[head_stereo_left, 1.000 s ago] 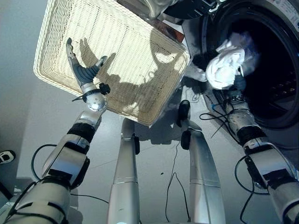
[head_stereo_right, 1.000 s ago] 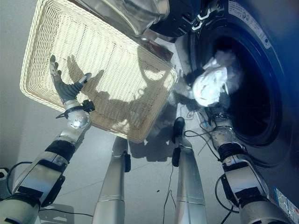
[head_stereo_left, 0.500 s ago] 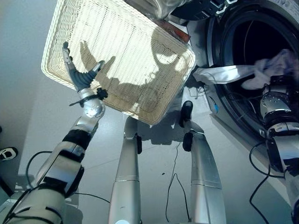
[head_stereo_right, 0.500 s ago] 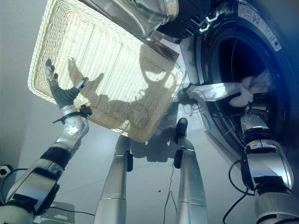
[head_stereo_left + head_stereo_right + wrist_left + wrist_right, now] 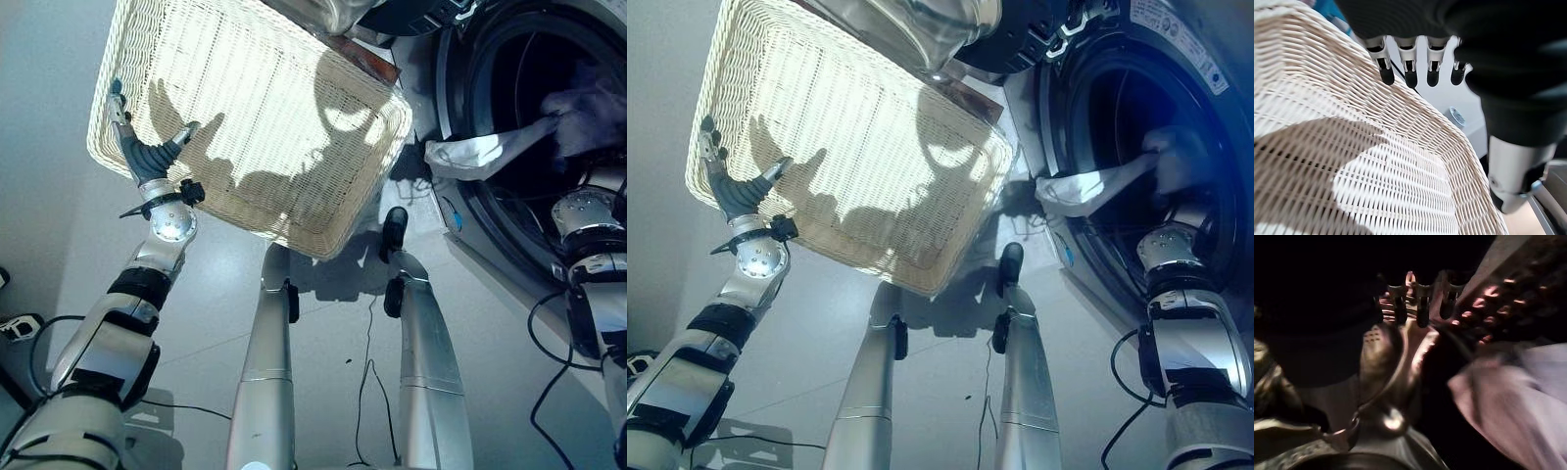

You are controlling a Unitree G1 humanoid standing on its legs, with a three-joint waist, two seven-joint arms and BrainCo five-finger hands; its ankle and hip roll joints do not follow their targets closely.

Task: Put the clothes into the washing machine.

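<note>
Straight and side by side in the right wrist view, the fingers (image 5: 1422, 308) of the right hand (image 5: 1400, 333), dark tips deep in the dark drum (image 5: 1488, 298), seemingly loose and not curled round anything. Just beside them, not clearly between them, the pale cloth (image 5: 1518, 401). From the head views, one end of this white cloth (image 5: 480, 152) well inside the washing machine (image 5: 446, 98), the other end draped out over the left edge of the round opening and hanging free toward the floor (image 5: 323, 323). Probably light, soft and limp, with no stiffness at all: easy to lift, but likely to fold, trail and catch on the door edge. Best taken at the hanging tail or bunched at the middle, pinched firmly between thumb and fingers, then pushed far inward so that nothing slips back out. No danger of breaking, only of sliding from a weak pinch. On the other side, the left hand (image 5: 137, 147) with fingers (image 5: 1408, 73) straight and a little spread, thumb apart, held above the left edge of the wicker basket (image 5: 255, 117), holding nothing.
</note>
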